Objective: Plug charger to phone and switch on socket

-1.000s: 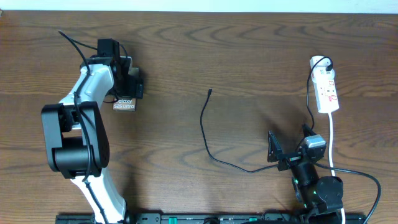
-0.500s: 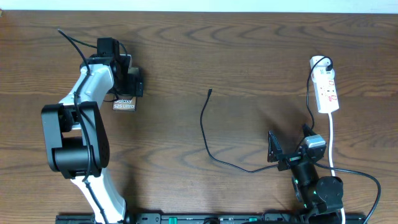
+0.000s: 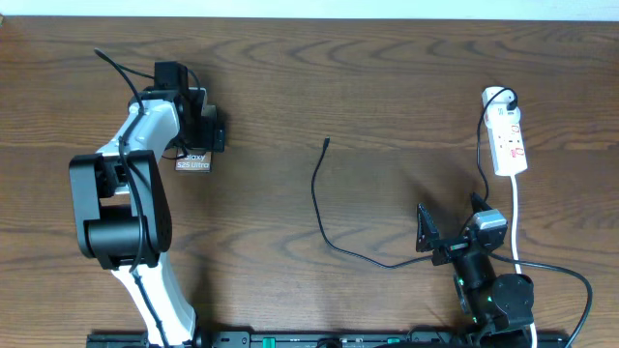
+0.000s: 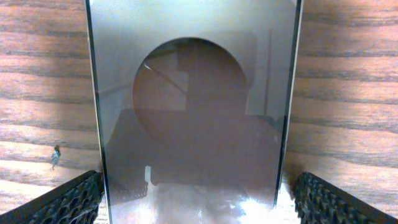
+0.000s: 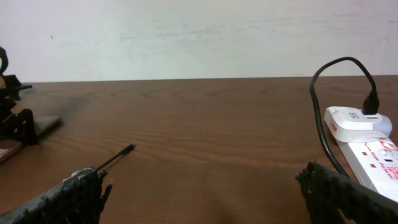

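— Since a second ago, only the left arm (image 3: 121, 208) has nudged a little to the right. The charger (image 3: 314, 193), the socket (image 3: 509, 140) and the right gripper (image 5: 202, 186) sit as before.

— Where is the phone (image 3: 192, 161)?

— At the table's (image 3: 387, 77) left side, mostly hidden under the left gripper (image 3: 198, 135). From overhead only the end with the lettering pokes out. In the left wrist view it fills the frame, ends cut off, glass full of murky reflections.

— Is it clamped?

— No. The fingers (image 4: 68, 202) flank its edges, but they are still open.

— And the right claw?

— Spread wide and holding nothing. The charger's tip lies free mid-table, well apart from the phone. Part of the cable vanishes behind the right arm. The socket's switches are too small to read.
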### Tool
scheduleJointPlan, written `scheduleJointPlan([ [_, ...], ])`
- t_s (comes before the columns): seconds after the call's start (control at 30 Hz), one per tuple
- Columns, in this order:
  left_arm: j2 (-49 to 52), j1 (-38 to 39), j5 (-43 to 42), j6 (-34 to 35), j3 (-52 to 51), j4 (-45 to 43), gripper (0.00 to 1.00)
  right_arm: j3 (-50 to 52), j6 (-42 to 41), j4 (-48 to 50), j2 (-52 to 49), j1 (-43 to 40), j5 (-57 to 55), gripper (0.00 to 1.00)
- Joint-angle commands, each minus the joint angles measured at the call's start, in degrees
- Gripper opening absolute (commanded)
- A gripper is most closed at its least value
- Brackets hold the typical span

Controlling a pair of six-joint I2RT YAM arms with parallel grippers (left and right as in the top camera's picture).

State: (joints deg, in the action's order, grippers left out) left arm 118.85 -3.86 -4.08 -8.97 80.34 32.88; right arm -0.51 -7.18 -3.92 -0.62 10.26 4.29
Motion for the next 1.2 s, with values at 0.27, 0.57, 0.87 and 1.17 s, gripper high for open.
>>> scheduleJointPlan([
  [0.27, 5.6, 0.1, 5.2, 0.3, 0.5, 0.9, 0.9, 0.2, -0.5, -0.1, 0.3, 0.3, 0.3, 0.99],
  [0.57, 5.6, 0.1, 6.7, 0.3, 0.5, 1.8, 0.83, 0.2, -0.5, -0.1, 0.3, 0.3, 0.3, 0.99],
  [0.87, 5.6, 0.1, 6.7, 0.3, 0.5, 2.8, 0.71, 0.2, -0.5, -0.1, 0.3, 0.3, 0.3, 0.99],
  [1.17, 5.6, 0.1, 6.7, 1.6, 0.5, 3.1, 0.63, 0.2, -0.5, -0.1, 0.3, 0.3, 0.3, 0.99],
])
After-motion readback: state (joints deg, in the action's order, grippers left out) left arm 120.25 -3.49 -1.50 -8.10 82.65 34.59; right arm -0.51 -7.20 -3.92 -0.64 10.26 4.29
